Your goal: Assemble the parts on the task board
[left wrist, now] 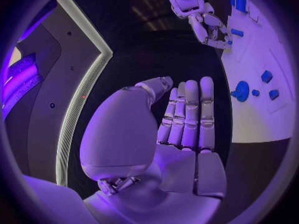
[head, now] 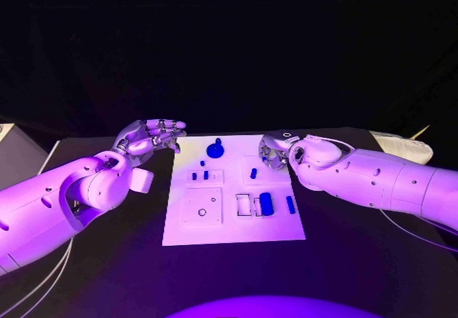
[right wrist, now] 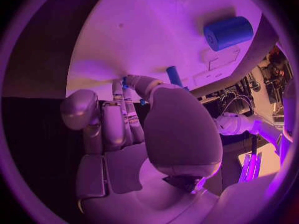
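The white task board [head: 233, 228] lies in the middle of the black table. On it are a round blue knob [head: 216, 150], several small blue pegs [head: 194, 176] and a blue cylinder [head: 266, 204]. My right hand [head: 276, 148] hangs over the board's far right corner, fingers pointing down. In the right wrist view its thumb and fingers [right wrist: 118, 109] pinch a small blue peg [right wrist: 126, 81], mostly hidden; another blue peg [right wrist: 174, 76] stands just beyond it. My left hand [head: 153, 136] is raised beside the board's far left corner, fingers [left wrist: 190, 114] straight and holding nothing.
A blue bar [head: 290, 205] lies beside the cylinder near a rectangular slot [head: 243, 205]. A square plate with a round hole [head: 202, 212] sits on the board's near left. A pale object [head: 406, 146] rests at the table's far right edge.
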### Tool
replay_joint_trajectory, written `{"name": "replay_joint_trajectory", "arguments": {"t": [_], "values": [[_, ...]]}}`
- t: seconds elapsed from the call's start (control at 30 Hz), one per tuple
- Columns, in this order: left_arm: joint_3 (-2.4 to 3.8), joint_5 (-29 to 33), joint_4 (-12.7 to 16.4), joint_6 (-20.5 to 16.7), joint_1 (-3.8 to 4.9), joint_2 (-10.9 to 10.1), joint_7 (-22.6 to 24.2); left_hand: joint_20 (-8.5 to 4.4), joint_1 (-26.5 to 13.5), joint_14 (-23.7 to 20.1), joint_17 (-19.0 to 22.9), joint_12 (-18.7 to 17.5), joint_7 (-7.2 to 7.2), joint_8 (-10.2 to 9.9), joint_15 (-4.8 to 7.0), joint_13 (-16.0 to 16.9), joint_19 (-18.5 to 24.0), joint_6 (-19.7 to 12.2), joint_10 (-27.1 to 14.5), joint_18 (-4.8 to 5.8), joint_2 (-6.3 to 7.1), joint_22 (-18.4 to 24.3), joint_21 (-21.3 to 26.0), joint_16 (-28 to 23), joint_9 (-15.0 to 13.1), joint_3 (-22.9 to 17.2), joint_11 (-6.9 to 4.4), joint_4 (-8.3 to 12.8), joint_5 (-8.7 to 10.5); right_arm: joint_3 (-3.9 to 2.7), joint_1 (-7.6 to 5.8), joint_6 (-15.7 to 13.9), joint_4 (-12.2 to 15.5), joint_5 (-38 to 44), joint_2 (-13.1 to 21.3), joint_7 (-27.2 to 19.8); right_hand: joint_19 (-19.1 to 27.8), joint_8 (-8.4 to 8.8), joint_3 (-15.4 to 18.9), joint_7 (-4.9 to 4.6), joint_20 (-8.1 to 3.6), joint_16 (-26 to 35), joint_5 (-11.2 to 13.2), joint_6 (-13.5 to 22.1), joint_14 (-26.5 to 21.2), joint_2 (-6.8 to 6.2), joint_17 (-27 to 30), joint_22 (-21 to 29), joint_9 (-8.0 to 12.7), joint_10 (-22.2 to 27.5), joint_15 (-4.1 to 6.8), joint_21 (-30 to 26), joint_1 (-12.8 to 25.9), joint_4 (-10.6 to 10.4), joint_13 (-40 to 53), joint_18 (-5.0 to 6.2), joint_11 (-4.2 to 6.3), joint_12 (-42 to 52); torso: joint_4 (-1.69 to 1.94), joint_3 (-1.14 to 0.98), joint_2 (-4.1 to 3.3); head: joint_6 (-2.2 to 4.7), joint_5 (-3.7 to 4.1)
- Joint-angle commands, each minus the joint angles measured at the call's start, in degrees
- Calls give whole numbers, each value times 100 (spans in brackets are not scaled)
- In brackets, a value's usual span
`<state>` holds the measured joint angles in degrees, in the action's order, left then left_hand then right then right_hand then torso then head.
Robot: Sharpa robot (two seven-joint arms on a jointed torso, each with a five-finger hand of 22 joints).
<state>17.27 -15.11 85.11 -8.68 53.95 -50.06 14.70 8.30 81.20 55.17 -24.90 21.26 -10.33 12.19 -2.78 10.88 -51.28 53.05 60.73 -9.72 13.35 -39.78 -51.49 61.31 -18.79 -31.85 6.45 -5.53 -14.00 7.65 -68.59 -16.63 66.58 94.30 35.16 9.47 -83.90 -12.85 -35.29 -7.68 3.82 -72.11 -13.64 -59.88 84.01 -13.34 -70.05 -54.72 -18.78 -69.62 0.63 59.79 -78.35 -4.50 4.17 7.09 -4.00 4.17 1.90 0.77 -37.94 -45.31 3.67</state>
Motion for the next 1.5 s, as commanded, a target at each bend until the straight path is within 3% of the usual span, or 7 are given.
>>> {"name": "replay_joint_trajectory", "arguments": {"t": [0.03,0.17,0.27,0.53,0.77,1.1,1.5], "values": [[6,37,20,-9,-5,0,53,-3,6,-26,6,32,-22,21,5,5,-19,16,-42,-86,-63,4,25,-26,8,27,9,-10,13,20,51,97,30,-29,-16,-43,13,-65,-33,17,18,-48,38,-73,282,83,-12,-93,-41,-117,66,80,0,41,36,-81,21,28,-7,-2,2,-7,-12],[6,32,23,-7,-5,-1,44,-4,19,-23,7,36,-22,24,5,7,-26,16,-44,-87,-72,8,29,-29,10,28,9,-5,12,21,60,33,47,-33,-16,-16,-3,-156,-55,60,-6,-120,37,-174,290,163,-50,-273,-109,-262,103,235,-39,124,67,-102,70,52,-3,-2,2,-11,-13],[6,27,25,-5,-5,-4,38,-4,27,-21,8,39,-22,25,6,9,-31,15,-46,-87,-75,11,32,-31,11,30,9,-1,12,21,66,-68,59,0,-12,31,-5,-233,-159,91,-34,-160,238,-226,290,288,-50,-406,-179,-392,136,349,-96,226,100,-118,111,58,-6,0,2,-8,-12],[6,16,16,-1,-5,-11,28,-4,27,-21,8,39,-22,25,6,9,-31,15,-46,-87,-75,11,32,-31,11,30,9,-1,12,21,73,-404,102,87,14,145,5,-290,-238,109,-54,-178,337,-241,283,323,-29,-481,-238,-488,156,411,-88,313,133,-126,136,52,-7,-8,-1,-3,-17],[6,13,-1,8,-7,-9,16,-6,42,-19,9,42,-23,27,7,11,-38,15,-50,-87,-77,14,36,-36,13,35,9,8,12,10,72,-1047,262,38,155,74,-2,-302,-260,113,-58,-194,350,-243,285,325,-38,-539,-250,-503,159,459,-87,335,140,-135,140,47,-9,-7,6,16,-26],[6,17,-33,-16,-14,-16,18,-7,46,-18,11,41,-25,28,5,12,-46,10,-63,-87,-73,19,41,-41,16,46,13,11,13,-90,-23,-1574,951,-373,593,-226,-9,-307,-266,112,-60,-207,354,-244,287,319,-49,-579,-257,-507,160,494,-81,345,142,-142,140,42,-24,-6,10,15,-78],[5,29,6,-63,-27,-20,36,-7,44,-16,12,37,-28,29,2,10,-52,7,-81,-86,-73,23,47,-47,18,56,18,6,13,-116,-8,-1567,1812,-590,767,-378,-9,-310,-272,112,-61,-211,352,-243,287,317,-50,-588,-260,-507,161,501,-81,352,144,-143,140,38,-18,5,4,23,-218]]}}
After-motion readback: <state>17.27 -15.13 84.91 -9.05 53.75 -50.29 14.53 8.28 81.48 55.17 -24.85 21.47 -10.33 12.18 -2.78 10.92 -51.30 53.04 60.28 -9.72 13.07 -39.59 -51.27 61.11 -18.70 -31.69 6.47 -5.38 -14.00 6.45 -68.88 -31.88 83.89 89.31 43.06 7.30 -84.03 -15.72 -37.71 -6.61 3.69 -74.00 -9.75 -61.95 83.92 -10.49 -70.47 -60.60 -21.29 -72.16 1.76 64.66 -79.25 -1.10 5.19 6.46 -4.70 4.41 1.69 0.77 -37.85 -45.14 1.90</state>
